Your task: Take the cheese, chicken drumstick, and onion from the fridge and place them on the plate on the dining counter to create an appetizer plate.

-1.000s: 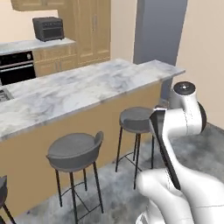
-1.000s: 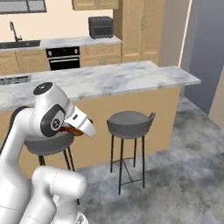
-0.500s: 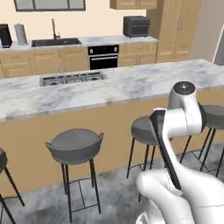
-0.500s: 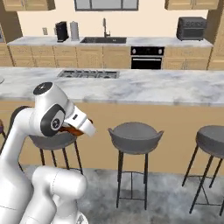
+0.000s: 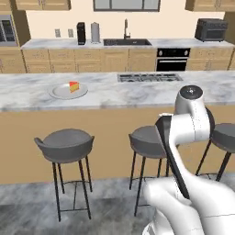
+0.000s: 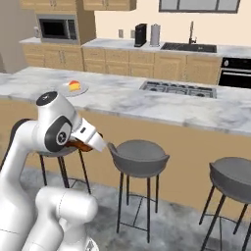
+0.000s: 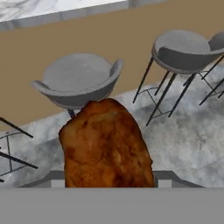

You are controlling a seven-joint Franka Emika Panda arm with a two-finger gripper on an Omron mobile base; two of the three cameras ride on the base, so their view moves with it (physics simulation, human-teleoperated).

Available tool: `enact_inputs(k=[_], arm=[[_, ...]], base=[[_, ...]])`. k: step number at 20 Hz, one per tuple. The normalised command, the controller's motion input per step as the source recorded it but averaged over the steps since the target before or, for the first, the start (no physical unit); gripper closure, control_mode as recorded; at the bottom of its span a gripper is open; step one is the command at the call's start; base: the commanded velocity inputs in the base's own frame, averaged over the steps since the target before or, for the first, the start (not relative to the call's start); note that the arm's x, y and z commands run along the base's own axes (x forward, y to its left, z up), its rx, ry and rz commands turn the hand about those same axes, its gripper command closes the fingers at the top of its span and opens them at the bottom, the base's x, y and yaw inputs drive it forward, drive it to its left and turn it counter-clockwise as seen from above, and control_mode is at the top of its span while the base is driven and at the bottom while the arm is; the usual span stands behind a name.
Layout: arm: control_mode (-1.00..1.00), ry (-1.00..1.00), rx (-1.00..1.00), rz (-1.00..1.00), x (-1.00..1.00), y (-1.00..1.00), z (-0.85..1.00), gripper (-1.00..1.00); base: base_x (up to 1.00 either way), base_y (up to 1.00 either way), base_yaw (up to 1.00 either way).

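The gripper (image 7: 109,186) holds the chicken drumstick (image 7: 106,146), its brown bulk rising large in the hand view above the grey stools (image 7: 78,81) and the stone floor (image 7: 183,140). In the right base view the drumstick (image 6: 81,145) shows as a brown sliver tucked under the white arm. On the marbled bench (image 5: 137,92), the cheese (image 5: 73,86) wedge sits on the plate (image 5: 62,92), left of the cooktop (image 5: 150,77); the right base view shows the same plate (image 6: 64,89) and cheese (image 6: 74,86).
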Motion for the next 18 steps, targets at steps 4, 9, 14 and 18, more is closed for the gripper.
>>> enact_inputs(k=[4,9,14,18], arm=[[1.0,0.0,0.0,0.0,0.0,0.0,0.0,1.0],[1.0,0.0,0.0,0.0,0.0,0.0,0.0,1.0],[1.0,0.0,0.0,0.0,0.0,0.0,0.0,1.0],[1.0,0.0,0.0,0.0,0.0,0.0,0.0,1.0]], base=[[0.02,1.0,0.28],[0.22,1.0,0.23],[0.7,0.72,0.19],[1.0,0.2,0.1]])
